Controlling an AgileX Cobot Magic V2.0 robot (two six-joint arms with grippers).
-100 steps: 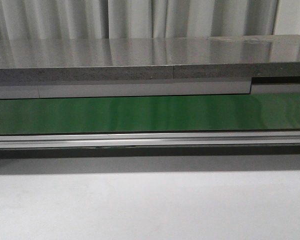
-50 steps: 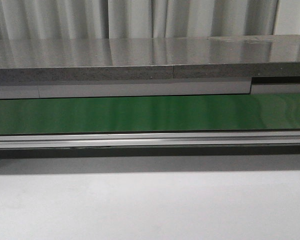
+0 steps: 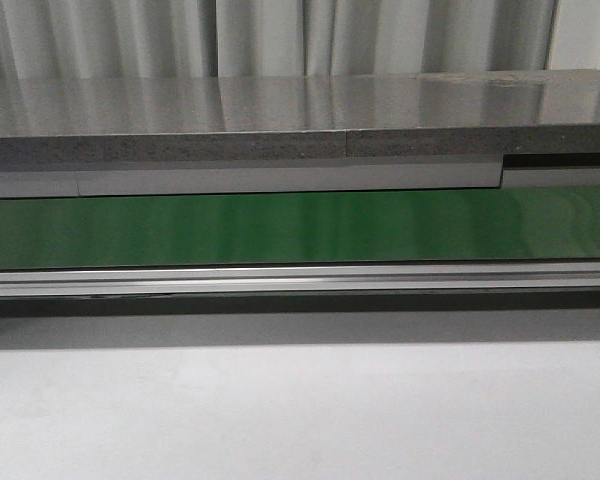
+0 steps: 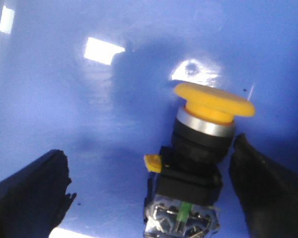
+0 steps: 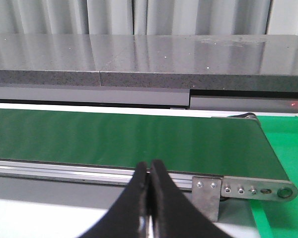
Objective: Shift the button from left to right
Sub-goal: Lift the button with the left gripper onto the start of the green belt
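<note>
Black and wedge-shaped, the two fingers of the left end effector were held wide apart, one on each side of the button, with neither pad seen to touch it. One button was counted: a round, mushroom-shaped yellow cap sat on a silvery metal ring and a boxy black body, with a small yellow tab at its side and shiny metal terminals at its base. It was seen lying on its side on a glossy blue surface marked by bright reflections. The right end effector was held level, its two dark fingers pressed together with nothing between them, pointed toward one smooth green conveyor belt. The belt was edged by a ribbed aluminium rail, with a speckled grey stone-like slab behind it and a pale tabletop in front.
</note>
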